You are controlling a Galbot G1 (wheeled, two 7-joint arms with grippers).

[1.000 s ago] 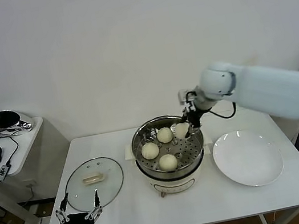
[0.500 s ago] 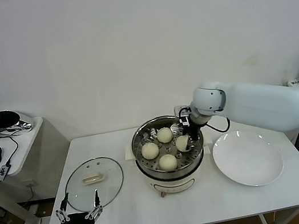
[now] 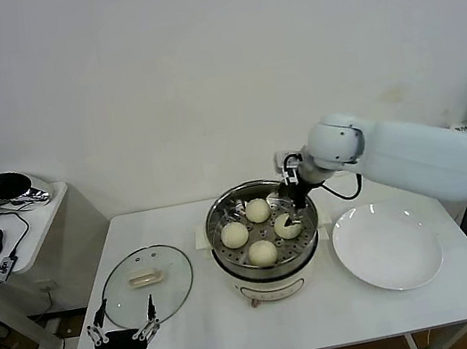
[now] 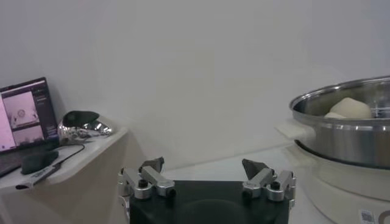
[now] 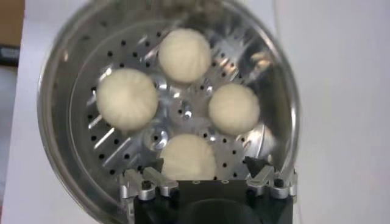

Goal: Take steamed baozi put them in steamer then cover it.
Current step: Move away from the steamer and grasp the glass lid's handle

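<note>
The steamer (image 3: 270, 275) is a shiny steel pot on a cream-white base at the table's middle. All four baozi lie on its perforated tray: (image 3: 258, 210), (image 3: 234, 235), (image 3: 263, 252), (image 3: 288, 225). My right gripper (image 3: 292, 209) hangs open just above the right-hand bun; in the right wrist view its fingers (image 5: 157, 164) stand apart on either side of that baozi (image 5: 189, 158) without touching it. The glass cover (image 3: 168, 290) lies flat on the table left of the steamer. My left gripper (image 3: 124, 334) is open and empty at the table's front left edge, by the cover.
A flat white plate (image 3: 387, 247) lies bare to the right of the steamer. A side table (image 3: 8, 228) with a laptop, mouse and cables stands off to the left. In the left wrist view the steamer (image 4: 347, 131) shows at the side.
My right gripper has lowered the fourth baozi from the steamer's rim onto the tray, let go of it and lifted slightly. The left arm has not moved.
</note>
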